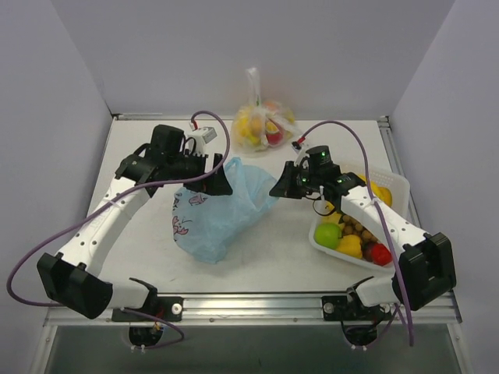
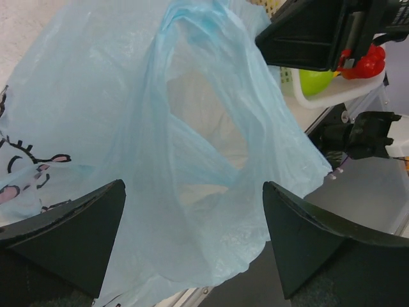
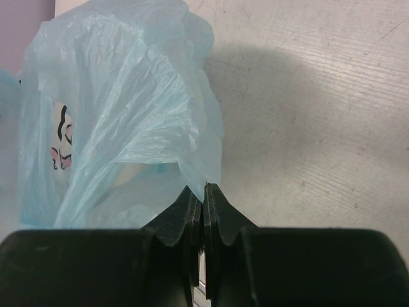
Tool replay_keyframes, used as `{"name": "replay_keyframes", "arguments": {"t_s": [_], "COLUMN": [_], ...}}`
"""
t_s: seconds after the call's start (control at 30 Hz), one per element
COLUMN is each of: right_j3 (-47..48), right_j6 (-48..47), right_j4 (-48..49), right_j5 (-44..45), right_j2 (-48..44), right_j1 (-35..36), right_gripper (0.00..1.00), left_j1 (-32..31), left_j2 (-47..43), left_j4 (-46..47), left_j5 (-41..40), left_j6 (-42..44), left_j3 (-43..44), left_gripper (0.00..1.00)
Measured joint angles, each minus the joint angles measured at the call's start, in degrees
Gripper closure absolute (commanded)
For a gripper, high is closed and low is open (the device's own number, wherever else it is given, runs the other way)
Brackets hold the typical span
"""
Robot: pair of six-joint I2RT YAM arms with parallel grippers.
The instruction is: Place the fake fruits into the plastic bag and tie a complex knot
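Toward the near right corner of the table (image 1: pixel 265 269), a white basket (image 1: pixel 394 181) holds the fake fruits (image 1: pixel 350 246) (a green apple, yellow and red pieces, brown grapes). Mid-table the plastic bag (image 1: pixel 222 222) lies slumped, pale blue, its cartoon print facing left. The right tool (image 3: pixel 203 192) is pinched tight on a fold of the bag's rim. The left tool (image 2: pixel 193 185) gapes wide, with no bag film between its fingers. At the far edge sits a clear bag (image 1: pixel 261 125) of fruit.

Overhead camera faces the table (image 1: pixel 273 265); both wrist cameras closely view the plastic bag (image 1: pixel 226 210).
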Motion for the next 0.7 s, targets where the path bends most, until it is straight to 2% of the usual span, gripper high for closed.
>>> {"name": "replay_keyframes", "arguments": {"t_s": [0.2, 0.43, 0.7], "right_j3": [0.0, -0.3, -0.3], "right_j6": [-0.4, -0.6, -0.3], "right_j4": [0.0, -0.7, -1.2], "right_j5": [1.9, 5.2, 6.4], "right_j2": [0.0, 0.0, 0.0], "right_j1": [1.1, 1.8, 1.8], "right_gripper": [1.00, 1.00, 1.00], "left_j1": [-3.5, -4.2, -10.8], "left_j2": [1.7, 7.3, 7.9], "left_j4": [5.8, 13.5, 14.5], "left_j5": [0.7, 5.1, -2.4], "left_j6": [-5.5, -11.8, -10.1], "left_j3": [0.0, 0.0, 0.4], "left_gripper": [0.03, 0.03, 0.03]}}
